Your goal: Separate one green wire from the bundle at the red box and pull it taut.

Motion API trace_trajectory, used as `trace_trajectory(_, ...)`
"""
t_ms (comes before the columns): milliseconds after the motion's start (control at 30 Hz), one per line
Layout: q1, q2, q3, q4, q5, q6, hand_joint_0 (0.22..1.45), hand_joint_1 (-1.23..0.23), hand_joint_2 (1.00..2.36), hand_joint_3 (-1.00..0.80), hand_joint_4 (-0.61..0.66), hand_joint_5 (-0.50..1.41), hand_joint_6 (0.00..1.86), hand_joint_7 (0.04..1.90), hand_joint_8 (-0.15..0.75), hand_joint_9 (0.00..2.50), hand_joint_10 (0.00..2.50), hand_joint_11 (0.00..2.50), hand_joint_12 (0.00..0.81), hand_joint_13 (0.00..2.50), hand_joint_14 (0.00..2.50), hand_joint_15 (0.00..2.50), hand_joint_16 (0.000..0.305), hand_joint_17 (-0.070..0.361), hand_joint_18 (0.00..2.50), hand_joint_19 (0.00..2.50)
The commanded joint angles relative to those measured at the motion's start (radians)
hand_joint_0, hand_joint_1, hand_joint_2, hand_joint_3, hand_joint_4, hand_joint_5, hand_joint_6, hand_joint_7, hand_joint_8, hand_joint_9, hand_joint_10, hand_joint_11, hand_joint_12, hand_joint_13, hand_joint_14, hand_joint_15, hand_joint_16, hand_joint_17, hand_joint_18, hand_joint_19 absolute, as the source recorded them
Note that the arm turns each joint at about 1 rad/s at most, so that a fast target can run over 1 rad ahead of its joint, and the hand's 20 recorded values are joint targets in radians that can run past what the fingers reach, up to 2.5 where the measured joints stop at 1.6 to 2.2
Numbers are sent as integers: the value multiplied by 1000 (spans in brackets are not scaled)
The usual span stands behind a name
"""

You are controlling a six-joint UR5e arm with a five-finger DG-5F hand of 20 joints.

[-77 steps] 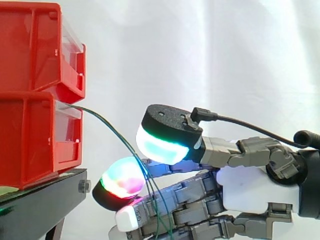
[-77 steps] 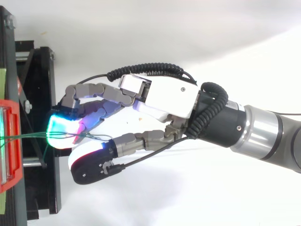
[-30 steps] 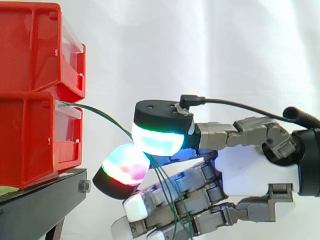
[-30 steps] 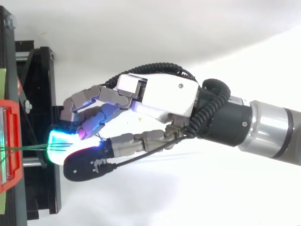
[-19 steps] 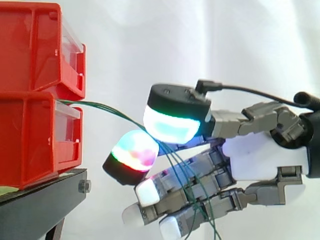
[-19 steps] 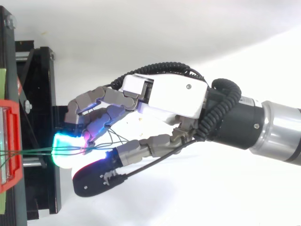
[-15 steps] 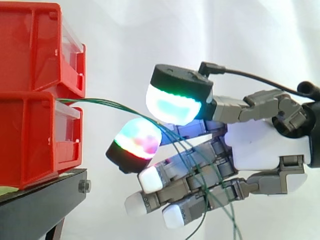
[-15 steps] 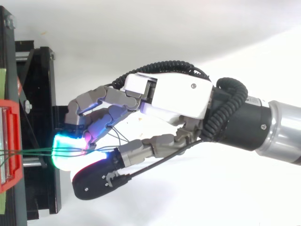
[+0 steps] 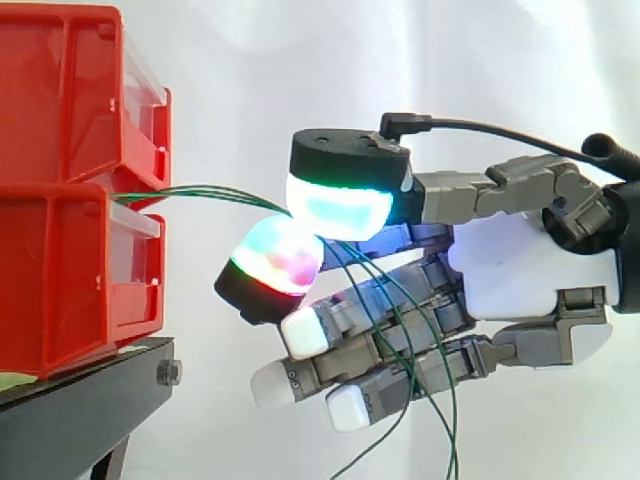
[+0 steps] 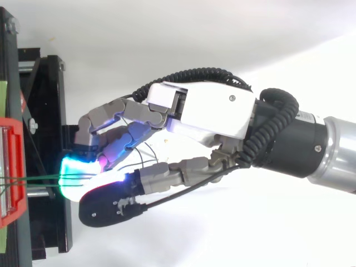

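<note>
Several thin green wires (image 9: 210, 192) come out of the lower red bin (image 9: 60, 280) and run almost level to my hand (image 9: 520, 280). There they pass between the thumb's pad (image 9: 340, 205), glowing cyan and green, and a finger's pad (image 9: 272, 262) glowing red and green. The two pads pinch them. Behind the pinch the wires fan out and hang loose across the other fingers, their ends dangling below. From above, the wires (image 10: 39, 179) stretch from the red bin (image 10: 11, 167) to the glowing pads of the hand (image 10: 211, 111). More than one wire lies in the pinch.
A second red bin (image 9: 70, 90) is stacked on the lower one. Both stand on the black stand (image 9: 80, 410), whose frame (image 10: 47, 111) lies just left of the fingertips. A white curtain hangs behind.
The hand has risen a little, lifting the wires from a downward slope to nearly level. The thumb's pad has come down closer onto the finger's pad, and the loose ends hang lower.
</note>
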Motion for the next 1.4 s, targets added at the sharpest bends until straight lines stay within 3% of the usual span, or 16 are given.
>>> trace_trajectory(0,0,0,6,-12,2,0,634,-796,1019,-243,116,-175,895,995,277,830,20,486,355,581,14,327,52,118,635,561)
trace_trajectory(167,0,0,7,-34,3,2,644,-826,1008,-414,161,-173,892,976,274,822,18,487,353,578,14,327,52,117,632,550)
trace_trajectory(300,1,1,7,-41,3,2,570,-687,1000,-497,169,-166,885,986,280,860,17,464,359,595,15,326,53,119,638,562)
trace_trajectory(400,3,1,7,-40,3,2,592,-588,1008,-418,165,-161,879,1003,283,880,18,476,359,598,14,326,52,118,635,575)
trace_trajectory(567,1,1,7,-40,3,2,607,-664,1019,-266,154,-161,881,1060,289,887,18,480,359,602,14,331,52,118,638,571)
trace_trajectory(767,3,0,7,-41,3,2,621,-735,1021,-215,117,-165,898,1036,288,876,20,487,362,606,14,331,53,119,652,575)
trace_trajectory(933,0,1,9,-43,3,2,623,-812,1005,-436,163,-173,899,994,274,842,18,489,354,591,14,331,53,119,652,567)
trace_trajectory(1067,-3,1,20,-70,3,6,549,-637,1000,-500,164,-165,892,997,284,879,19,472,366,611,14,328,54,122,663,578)
trace_trajectory(1167,-5,0,49,-123,0,8,593,-499,1008,-423,159,-152,883,1044,282,908,18,476,360,615,14,330,53,120,655,582)
trace_trajectory(1367,-5,1,66,-172,-2,8,593,-644,1022,-203,166,-154,890,1075,291,902,18,491,365,615,14,338,53,120,661,585)
